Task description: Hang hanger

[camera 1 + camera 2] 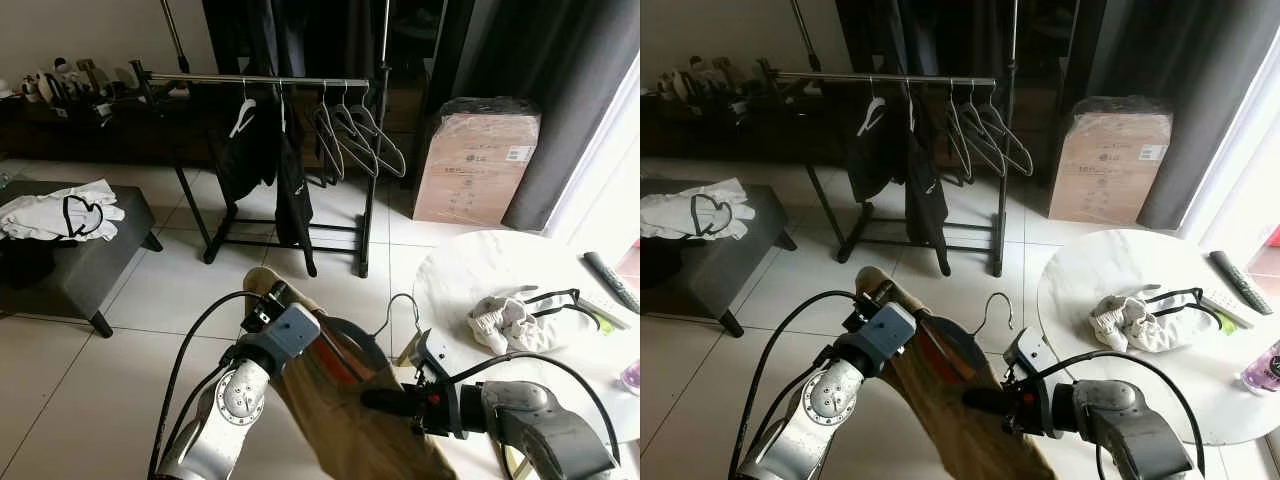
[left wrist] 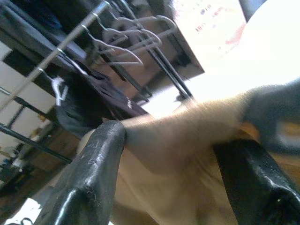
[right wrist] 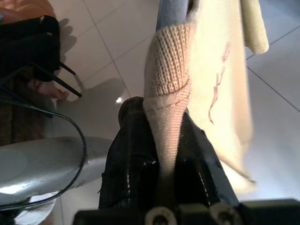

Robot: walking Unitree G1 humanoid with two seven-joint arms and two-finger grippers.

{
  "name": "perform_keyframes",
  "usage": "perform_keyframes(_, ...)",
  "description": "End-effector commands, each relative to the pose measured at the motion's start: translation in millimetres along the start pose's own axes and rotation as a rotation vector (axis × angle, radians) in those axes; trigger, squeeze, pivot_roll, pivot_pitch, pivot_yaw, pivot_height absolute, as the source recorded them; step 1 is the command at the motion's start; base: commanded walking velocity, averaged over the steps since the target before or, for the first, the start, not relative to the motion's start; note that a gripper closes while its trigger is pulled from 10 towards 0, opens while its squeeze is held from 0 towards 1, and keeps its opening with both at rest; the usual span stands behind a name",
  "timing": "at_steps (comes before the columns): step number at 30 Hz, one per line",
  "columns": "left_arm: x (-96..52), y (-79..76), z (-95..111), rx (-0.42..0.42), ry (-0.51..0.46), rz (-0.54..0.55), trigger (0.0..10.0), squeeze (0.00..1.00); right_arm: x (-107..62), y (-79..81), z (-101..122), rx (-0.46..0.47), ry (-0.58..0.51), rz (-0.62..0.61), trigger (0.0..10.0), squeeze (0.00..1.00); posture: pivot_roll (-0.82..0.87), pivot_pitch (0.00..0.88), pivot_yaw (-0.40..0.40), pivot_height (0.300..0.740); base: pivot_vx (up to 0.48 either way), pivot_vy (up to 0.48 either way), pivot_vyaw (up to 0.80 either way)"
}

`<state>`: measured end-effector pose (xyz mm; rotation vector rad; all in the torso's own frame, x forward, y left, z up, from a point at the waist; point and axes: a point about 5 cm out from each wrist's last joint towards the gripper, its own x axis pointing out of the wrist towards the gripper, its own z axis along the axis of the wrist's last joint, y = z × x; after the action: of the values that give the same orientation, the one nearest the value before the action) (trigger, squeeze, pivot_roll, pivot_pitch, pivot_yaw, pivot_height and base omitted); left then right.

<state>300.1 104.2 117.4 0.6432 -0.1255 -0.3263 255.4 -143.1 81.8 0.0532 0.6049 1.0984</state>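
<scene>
pale tiled floor, black metal clothes rack ahead, round white table at right. left pincer open, right pincer clamped on tan knitted garment carrying wire hanger.

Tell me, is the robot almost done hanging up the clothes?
Partway. The tan garment is already on a hanger. Only the right gripper clamps it, away from the rack. Left to do: hook it onto the rail.
</scene>
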Motion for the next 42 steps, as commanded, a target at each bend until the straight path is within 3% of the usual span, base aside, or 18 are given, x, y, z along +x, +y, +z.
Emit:
perform_keyframes(1,3.6,4.8,11.9,-0.014,-0.064,0.029,10.0,0.00,4.8,9.8,7.0,-0.049,-0.027,0.080,0.0,0.00,-0.08,0.104,0.014,0.740,0.000,0.000,0.00)
perform_keyframes(10,3.2,6.2,13.2,-0.036,-0.073,0.036,10.0,0.00,0.7,6.3,6.7,-0.067,-0.016,0.100,0.0,0.00,-0.08,0.106,0.016,0.740,0.000,0.000,0.00)
perform_keyframes(12,0.3,-7.0,0.4,-0.020,0.012,-0.069,10.0,0.00,0.3,3.8,0.2,-0.086,0.033,0.094,0.0,0.00,-0.08,0.105,0.017,0.740,0.000,0.000,0.00)
perform_keyframes(15,-2.5,-11.7,-4.7,0.018,0.036,-0.103,10.0,0.00,1.1,2.7,-3.7,-0.096,0.056,0.090,0.0,0.00,-0.07,0.105,0.018,0.740,0.000,0.000,0.00)
perform_keyframes(20,-1.0,0.4,-16.9,0.018,0.145,0.008,10.0,0.00,1.9,3.2,-4.4,-0.100,0.059,0.103,0.0,0.00,-0.07,0.105,0.019,0.740,0.000,0.000,0.00)
perform_keyframes(25,-0.9,6.6,-22.4,0.008,0.190,0.054,10.0,0.00,1.5,3.5,-4.1,-0.105,0.057,0.112,0.0,0.00,-0.07,0.105,0.020,0.740,0.000,0.000,0.00)
perform_keyframes(27,-2.3,13.7,-31.0,0.039,0.274,0.105,10.0,0.00,0.1,2.5,-3.3,-0.117,0.061,0.118,0.0,0.00,-0.07,0.105,0.020,0.740,0.000,0.000,0.00)
perform_keyframes(33,-4.6,16.5,-37.2,0.060,0.339,0.116,10.0,0.00,-1.0,0.8,-5.1,-0.130,0.081,0.115,0.0,0.00,-0.07,0.104,0.019,0.740,0.000,0.000,0.00)
perform_keyframes(38,-7.1,6.1,-33.7,0.128,0.319,-0.060,10.0,0.00,-1.3,-2.3,-5.8,-0.142,0.099,0.110,0.0,0.00,-0.07,0.105,0.020,0.740,0.000,0.000,0.00)
perform_keyframes(42,-10.6,8.3,-34.8,0.182,0.319,-0.092,10.0,0.00,-0.4,-4.3,-7.5,-0.153,0.121,0.110,0.0,0.00,-0.07,0.105,0.020,0.740,0.000,0.000,0.00)
